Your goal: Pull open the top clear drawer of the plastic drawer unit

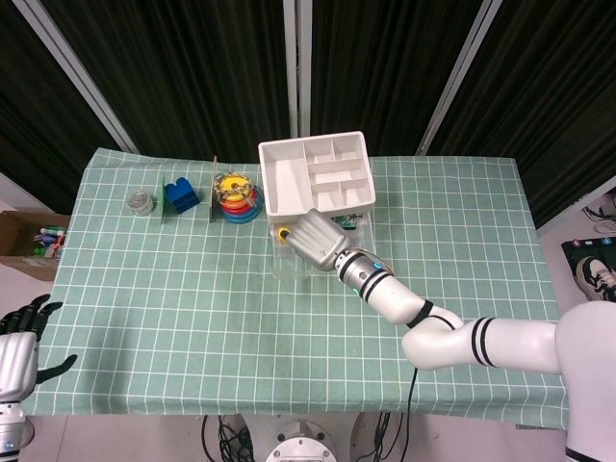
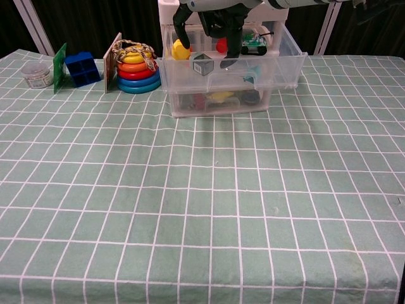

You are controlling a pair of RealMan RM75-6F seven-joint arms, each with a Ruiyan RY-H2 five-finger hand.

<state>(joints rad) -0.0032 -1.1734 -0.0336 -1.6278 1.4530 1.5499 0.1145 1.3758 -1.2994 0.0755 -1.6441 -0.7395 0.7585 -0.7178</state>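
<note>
The plastic drawer unit [image 1: 316, 173] has a white divided tray on top and stands at the back middle of the table. Its top clear drawer [image 2: 278, 68] is pulled out toward me and holds a yellow toy [image 2: 181, 49], a grey cube [image 2: 202, 64] and a green toy car [image 2: 253, 41]. My right hand [image 1: 314, 236] hovers over the left half of that drawer. In the chest view the right hand [image 2: 212, 18] hangs its spread fingers down inside the drawer, gripping nothing that I can see. My left hand [image 1: 17, 348] is off the table at the lower left, fingers apart and empty.
The lower drawer [image 2: 218, 101] sits pushed in beneath. Left of the unit stand a ring stacker [image 2: 134, 66], a blue block [image 2: 82, 68] and a small jar [image 2: 37, 75]. A cardboard box [image 1: 29, 241] lies beyond the table's left edge. The checked green tablecloth [image 2: 209, 209] spreads in front.
</note>
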